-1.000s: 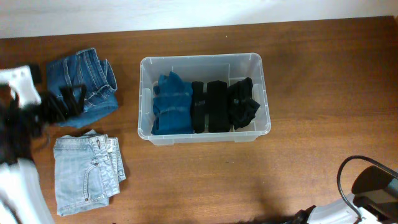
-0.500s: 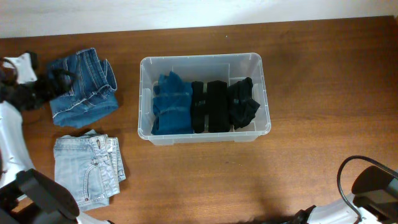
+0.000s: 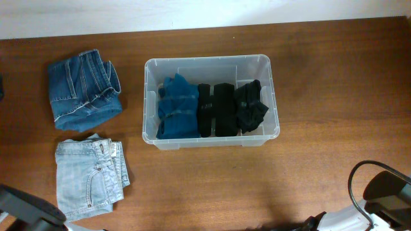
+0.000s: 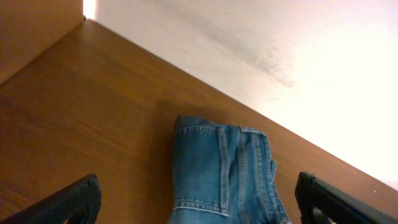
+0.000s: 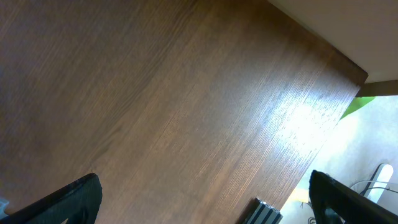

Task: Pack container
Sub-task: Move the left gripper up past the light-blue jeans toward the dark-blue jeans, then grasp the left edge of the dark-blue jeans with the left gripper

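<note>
On desk centre: container, folded garments in a row inside. At its nine o'clock, far jeans; at eight, near jeans.

— How does your overhead view look?
— You get soft, even light over the table, and it is sharp from edge to edge. The container throws only a faint shadow, and its clear walls carry a mild sheen.
— And your wrist views?
— On your left wrist the wall burns out to pinkish white toward the right, and the folded jeans look slightly soft. On your right wrist a pale glare streak crosses the table.
</note>
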`<state>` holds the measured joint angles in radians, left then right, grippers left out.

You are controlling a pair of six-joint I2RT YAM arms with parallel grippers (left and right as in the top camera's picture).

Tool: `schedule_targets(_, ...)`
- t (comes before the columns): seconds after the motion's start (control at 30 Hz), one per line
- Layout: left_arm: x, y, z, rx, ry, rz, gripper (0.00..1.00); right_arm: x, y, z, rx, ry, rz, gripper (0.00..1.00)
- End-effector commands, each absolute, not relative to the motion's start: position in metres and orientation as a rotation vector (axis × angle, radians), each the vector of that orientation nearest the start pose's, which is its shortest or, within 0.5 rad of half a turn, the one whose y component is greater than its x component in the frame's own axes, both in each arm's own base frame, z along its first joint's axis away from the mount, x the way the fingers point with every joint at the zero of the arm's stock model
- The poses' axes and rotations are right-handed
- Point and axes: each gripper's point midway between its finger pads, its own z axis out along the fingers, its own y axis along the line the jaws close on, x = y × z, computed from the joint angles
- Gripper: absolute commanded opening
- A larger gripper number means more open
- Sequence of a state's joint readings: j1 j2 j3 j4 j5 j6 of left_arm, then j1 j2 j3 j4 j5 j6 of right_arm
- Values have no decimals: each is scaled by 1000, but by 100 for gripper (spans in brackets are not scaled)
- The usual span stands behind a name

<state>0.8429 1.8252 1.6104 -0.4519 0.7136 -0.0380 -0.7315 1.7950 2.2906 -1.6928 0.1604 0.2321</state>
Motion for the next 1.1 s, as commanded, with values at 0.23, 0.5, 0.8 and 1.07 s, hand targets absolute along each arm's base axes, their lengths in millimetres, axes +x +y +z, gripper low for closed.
schedule_targets(0.23,440,290,147,-450,2089,-565,99,239,-257,318,1339,2451,-378,98)
schedule_targets(0.5,458,284,85,-426,2070,-707,99,239,-257,318,1340,2450,-378,98)
schedule_targets(0.8,493,260,44,-421,2176,-640,99,239,-257,318,1340,2450,-378,98)
schedule_targets(1.07,513,236,22,-392,2248,-603,99,239,-257,318,1339,2451,-378,98)
